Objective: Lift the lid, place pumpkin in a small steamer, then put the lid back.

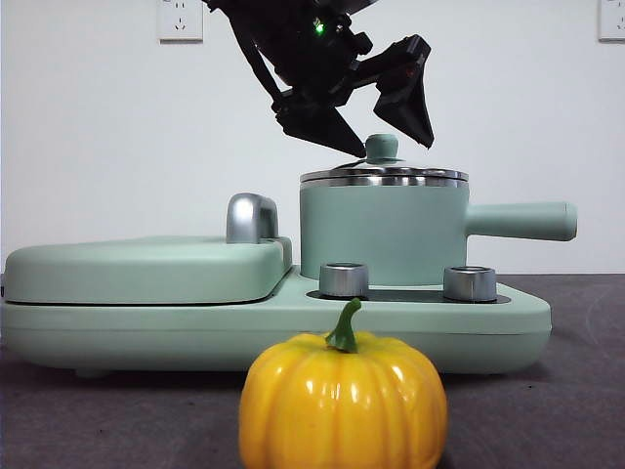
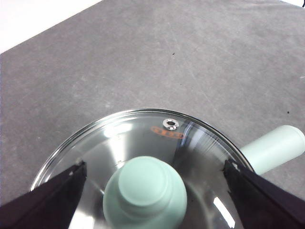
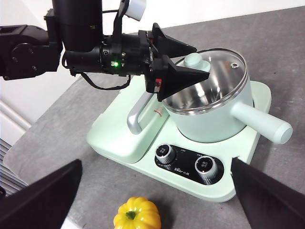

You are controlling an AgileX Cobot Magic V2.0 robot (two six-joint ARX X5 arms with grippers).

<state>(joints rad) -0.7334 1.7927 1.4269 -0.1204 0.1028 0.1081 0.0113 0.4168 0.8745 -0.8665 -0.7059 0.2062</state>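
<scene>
Left gripper (image 1: pixel 391 137) hovered wide open astride the knob of one lid (image 2: pixel 143 143), which sat on one small steamer (image 1: pixel 383 234). Right gripper (image 3: pixel 152 200) waited open above one pumpkin (image 3: pixel 137 214) on clear counter (image 3: pixel 57 138).

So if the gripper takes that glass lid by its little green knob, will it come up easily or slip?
The knob looks smooth and rounded with a waist, so the open left gripper could probably catch under its cap. The lid is glass in a steel rim, likely stiff, somewhat heavy and breakable. Held off-centre, it may tilt.
</scene>
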